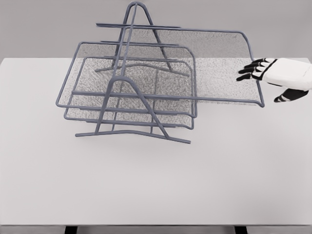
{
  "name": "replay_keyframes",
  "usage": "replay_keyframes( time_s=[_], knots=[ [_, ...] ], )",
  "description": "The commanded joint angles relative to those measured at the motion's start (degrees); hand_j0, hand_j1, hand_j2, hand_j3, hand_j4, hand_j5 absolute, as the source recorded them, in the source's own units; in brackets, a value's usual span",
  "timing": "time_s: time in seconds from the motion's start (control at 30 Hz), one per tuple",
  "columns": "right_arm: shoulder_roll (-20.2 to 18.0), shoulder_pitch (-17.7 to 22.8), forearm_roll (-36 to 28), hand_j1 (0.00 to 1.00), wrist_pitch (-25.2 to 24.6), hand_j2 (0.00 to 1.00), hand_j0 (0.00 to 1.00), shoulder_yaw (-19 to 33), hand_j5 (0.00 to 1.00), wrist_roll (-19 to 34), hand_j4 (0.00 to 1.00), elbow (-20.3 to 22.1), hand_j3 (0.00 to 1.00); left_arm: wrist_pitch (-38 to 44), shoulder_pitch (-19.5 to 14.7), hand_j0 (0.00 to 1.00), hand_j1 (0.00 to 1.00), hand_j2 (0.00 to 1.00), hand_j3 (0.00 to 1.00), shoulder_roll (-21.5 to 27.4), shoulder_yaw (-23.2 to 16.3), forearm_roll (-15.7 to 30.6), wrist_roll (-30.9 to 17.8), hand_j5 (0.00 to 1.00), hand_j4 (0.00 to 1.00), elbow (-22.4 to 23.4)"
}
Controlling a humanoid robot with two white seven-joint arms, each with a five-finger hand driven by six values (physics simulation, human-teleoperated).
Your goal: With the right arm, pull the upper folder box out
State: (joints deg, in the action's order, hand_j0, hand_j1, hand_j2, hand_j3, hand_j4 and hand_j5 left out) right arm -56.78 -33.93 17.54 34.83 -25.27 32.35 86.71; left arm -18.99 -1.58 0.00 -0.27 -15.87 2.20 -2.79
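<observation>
A dark grey wire rack (127,127) stands on the white table (156,185) with stacked mesh trays. The upper folder box (214,63), a shallow mesh tray, sticks out far to the right of the rack, with its right rim (260,83) near the table's right side. My right hand (265,84) comes in from the right edge and straddles that rim. Its black-tipped fingers (249,70) lie on the mesh inside the rim. The thumb (285,96) sits just outside and below it. The lower trays (131,109) remain inside the rack.
The rack's two arched end frames (138,19) rise above the trays. The table's front edge runs along the bottom of the view, with dark legs showing below it.
</observation>
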Motion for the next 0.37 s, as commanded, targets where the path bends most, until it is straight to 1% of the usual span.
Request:
replay_keyframes(
  time_s=[0.0, 0.1, 0.13, 0.17, 0.33],
  knots=[
    [-0.44, 0.00, 1.53, 1.00, 0.17, 1.00, 1.00, 1.19, 1.00, -0.01, 1.00, -0.13, 1.00, 0.00, 0.09, 1.00, 1.00, 1.00, 1.00, 0.00, 0.00, 0.04, -0.01, 1.00, 1.00, -0.02],
    [-1.05, 0.00, 1.45, 1.00, 0.17, 1.00, 1.00, 1.27, 1.00, -0.01, 1.00, -0.13, 1.00, 0.00, 0.00, 1.00, 1.00, 1.00, 1.00, 0.00, 0.00, 0.04, -0.01, 1.00, 1.00, -0.02],
    [-2.19, 0.00, -0.40, 1.00, 0.17, 1.00, 1.00, 1.27, 1.00, -0.01, 1.00, -0.13, 1.00, 0.00, 0.00, 1.00, 1.00, 1.00, 1.00, 0.00, 0.00, 0.04, -0.01, 1.00, 1.00, -0.02],
    [-2.81, 0.00, -0.66, 1.00, 0.17, 1.00, 1.00, 1.36, 1.00, -0.01, 1.00, -0.13, 1.00, 0.00, 0.00, 1.00, 1.00, 1.00, 1.00, 0.00, 0.00, 0.04, -0.01, 1.00, 1.00, -0.02],
    [-2.90, 0.00, -1.01, 1.00, 0.17, 1.00, 1.00, 1.36, 1.00, -0.01, 1.00, -0.13, 1.00, 0.00, 0.00, 1.00, 1.00, 1.00, 1.00, 0.00, 0.00, 0.04, -0.01, 1.00, 1.00, -0.02]
  ],
)
